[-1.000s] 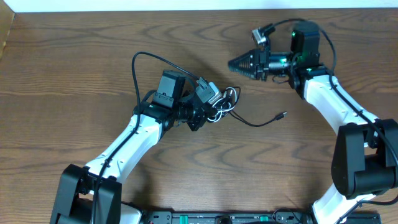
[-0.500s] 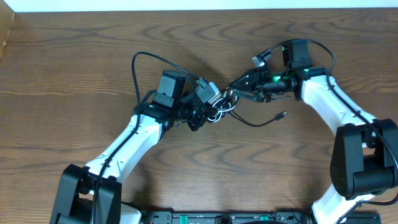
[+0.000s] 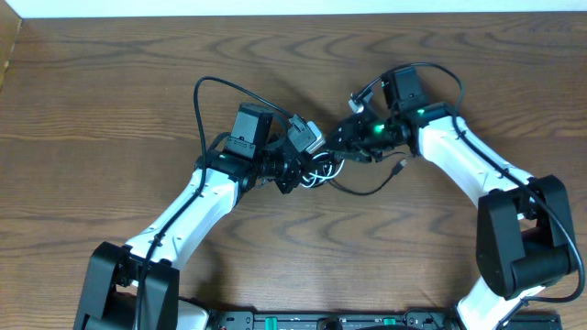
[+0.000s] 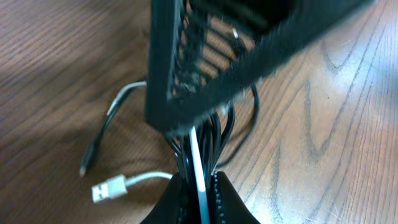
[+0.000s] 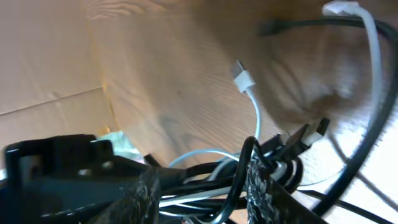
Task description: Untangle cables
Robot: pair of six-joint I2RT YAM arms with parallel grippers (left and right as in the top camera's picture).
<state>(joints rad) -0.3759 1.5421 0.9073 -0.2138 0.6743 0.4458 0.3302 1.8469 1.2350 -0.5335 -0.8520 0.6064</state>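
Surface: brown wood-grain table [image 3: 101, 101], filling the overhead frame.
Room: white strip [image 3: 275, 6] along the top edge; tan panel [image 3: 7, 50] at upper left.
Cables [image 3: 321, 169]: black-and-white tangle at frame centre; black plug end [image 3: 401, 167] lying right of it.
Left gripper [image 4: 199, 186]: clamped tight on the tangle.
Right gripper [image 5: 202, 183]: jaws partly apart, strands running between them.
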